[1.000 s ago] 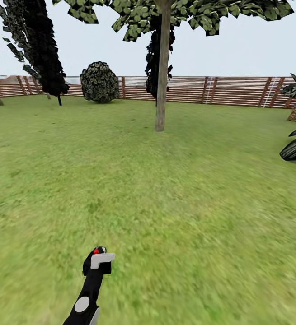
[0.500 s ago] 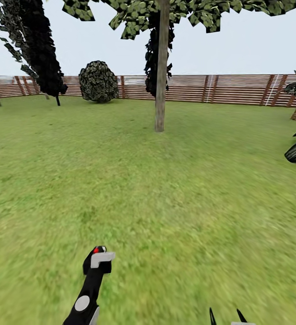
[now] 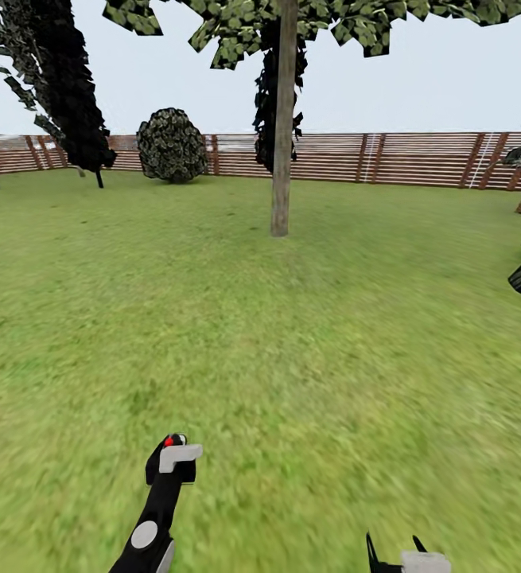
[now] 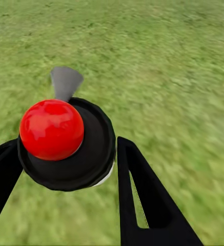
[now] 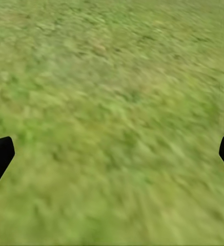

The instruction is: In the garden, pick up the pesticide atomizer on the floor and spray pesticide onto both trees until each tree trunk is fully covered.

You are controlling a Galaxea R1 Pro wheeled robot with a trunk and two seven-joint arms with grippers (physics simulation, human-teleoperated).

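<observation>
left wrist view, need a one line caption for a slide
Left gripper clasping the pesticide atomizer, red knob up, above blurry green grass.

Open grass [image 3: 292, 358] ahead; only the tree trunk [image 3: 281, 159] stands in it.

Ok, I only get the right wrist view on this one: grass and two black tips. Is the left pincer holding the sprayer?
Observer: Yes. In the left wrist view the left pincer grips the sprayer, a black body with a red knob on top.
Operator: Is there a tree in front?
Observer: The head view shows one straight bare trunk ahead across the grass, in front of a slatted fence.
Operator: Where is my right pincer?
Observer: The right pincer is low at the head view's bottom edge, open and holding nothing.
</observation>
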